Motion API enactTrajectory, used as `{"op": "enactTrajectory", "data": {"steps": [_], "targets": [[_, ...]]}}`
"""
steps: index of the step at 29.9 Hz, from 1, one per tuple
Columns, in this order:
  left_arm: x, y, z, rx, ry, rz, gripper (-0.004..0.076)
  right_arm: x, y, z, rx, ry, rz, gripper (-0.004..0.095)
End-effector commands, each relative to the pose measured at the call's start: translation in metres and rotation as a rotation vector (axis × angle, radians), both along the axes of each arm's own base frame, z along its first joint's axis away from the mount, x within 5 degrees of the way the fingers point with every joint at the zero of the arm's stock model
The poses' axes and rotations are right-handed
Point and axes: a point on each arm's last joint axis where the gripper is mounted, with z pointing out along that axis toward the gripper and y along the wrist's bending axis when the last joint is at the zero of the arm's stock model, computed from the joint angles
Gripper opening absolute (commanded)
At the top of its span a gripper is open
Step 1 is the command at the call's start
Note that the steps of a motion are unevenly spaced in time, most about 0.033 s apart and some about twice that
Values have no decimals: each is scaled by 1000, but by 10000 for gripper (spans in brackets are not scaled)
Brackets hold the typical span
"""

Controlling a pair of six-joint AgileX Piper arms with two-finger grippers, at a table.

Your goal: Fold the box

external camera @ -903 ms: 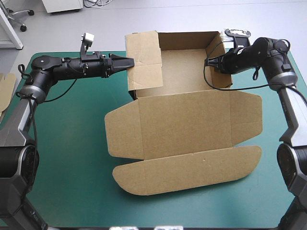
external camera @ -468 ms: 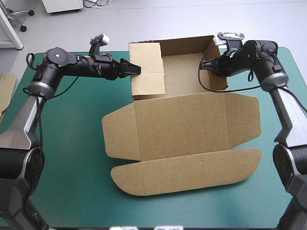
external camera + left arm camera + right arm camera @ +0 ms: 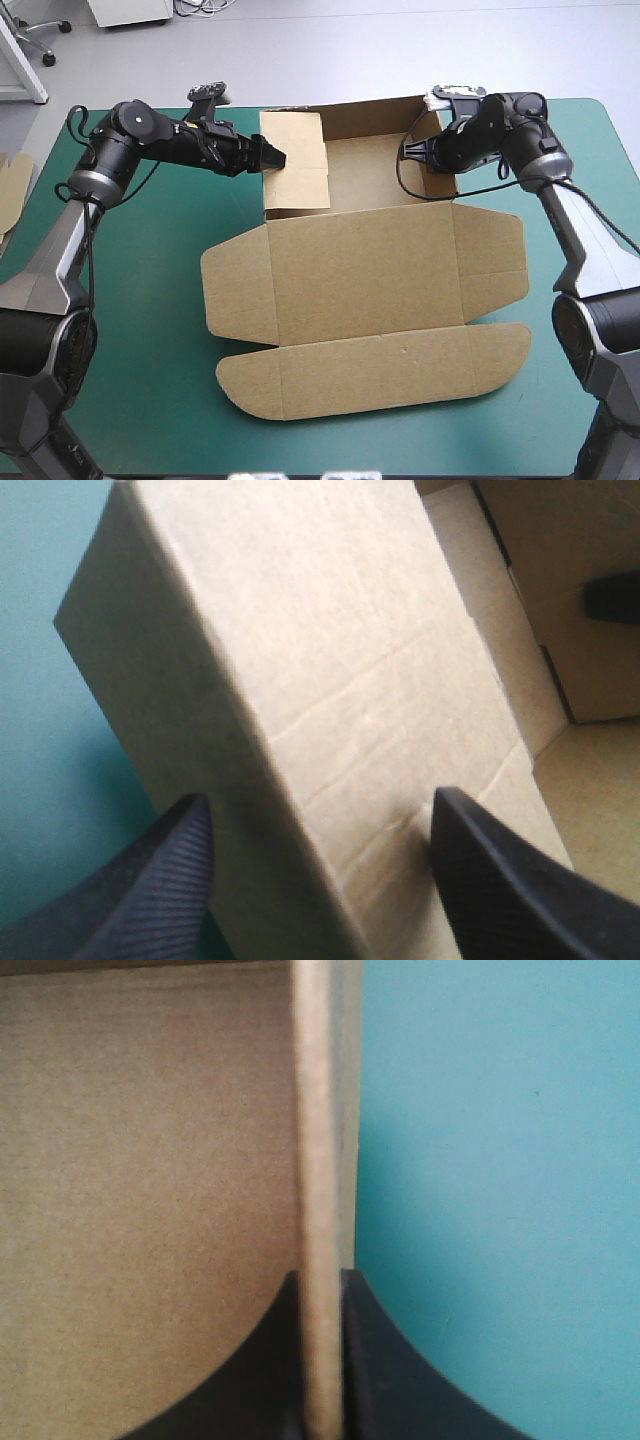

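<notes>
Box (image 3: 370, 270) wall, its far end cut off, pinched by right pincer (image 3: 320, 1280).

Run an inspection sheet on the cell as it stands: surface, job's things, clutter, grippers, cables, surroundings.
Surface: teal-green cover, lying flat.
Job's things: box, brown, an open tray with walls raised on the far side and the lid flat toward the near edge.
Clutter: edge of more board at the table's left edge.
Grippers: left gripper open, straddling the tray's left wall; right gripper shut on the right wall's edge.
Cables: black ones along both arms, one looping over the box by the right gripper.
Surroundings: grey floor, a chair base and a white cabinet beyond the table.
</notes>
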Motion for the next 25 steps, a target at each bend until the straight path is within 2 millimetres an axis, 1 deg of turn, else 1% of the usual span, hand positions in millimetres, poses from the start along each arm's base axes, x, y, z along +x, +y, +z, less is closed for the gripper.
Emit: {"op": "enactTrajectory", "data": {"steps": [1,4,6,9,13,16,20,23,25], "targets": [[-7,-3,23,27,-80,50,445,-11,9,34,95,-104,-5,-12],[-4,-5,12,95,-45,72,430,-10,12,34,104,-112,-6,-12],[-1,-8,6,106,-31,73,424,-10,13,34,110,-110,-8,-12],[4,-10,1,94,-14,91,414,-11,15,34,116,-106,-11,-12],[7,-10,-2,103,-12,113,413,-12,18,34,120,-104,-9,-12],[8,-9,-3,142,-19,138,399,-11,21,30,113,-83,-4,-12],[7,-13,-6,197,-26,135,377,-9,26,19,67,-54,-1,-12],[9,-14,-12,225,-15,148,372,-6,28,12,62,-31,-2,-12],[12,-13,-19,258,0,146,350,-5,28,8,52,-15,-6,-12]]}}
